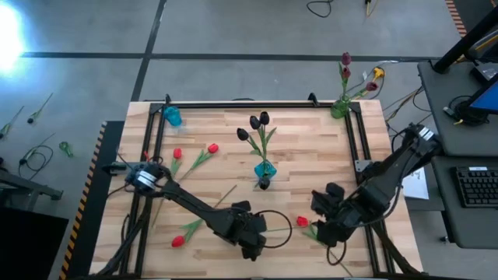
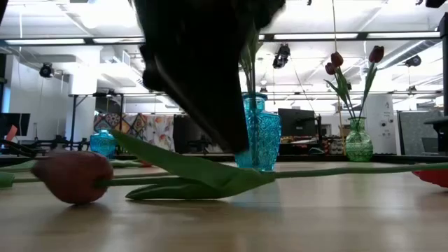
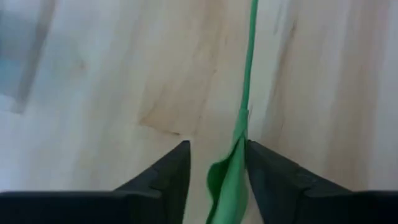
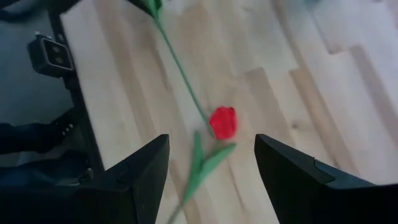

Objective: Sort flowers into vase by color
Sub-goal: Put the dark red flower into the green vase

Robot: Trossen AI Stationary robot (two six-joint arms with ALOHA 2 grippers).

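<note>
Three vases are counted in the high view: a blue vase (image 1: 264, 170) at centre with four black tulips (image 1: 257, 124), a green vase (image 1: 339, 108) at upper right with maroon tulips (image 1: 345, 60), and a small blue vase (image 1: 172, 116) at upper left. Five red tulips (image 1: 212, 148) lie on the table (image 1: 311, 155). The left gripper (image 1: 253, 247), low at bottom centre, is spread around a green stem (image 3: 250, 56), seen in its wrist view. The right gripper (image 4: 211, 180) is spread above a red tulip (image 4: 223, 122).

Both arms are dark, nearly black, built of chunky jointed segments. The left arm (image 1: 183, 198) has a pale silvery collar near its base and a thin black cable looping by its wrist. Each wrist ends in two flat, wedge-shaped matte black fingers (image 4: 140, 180).
</note>
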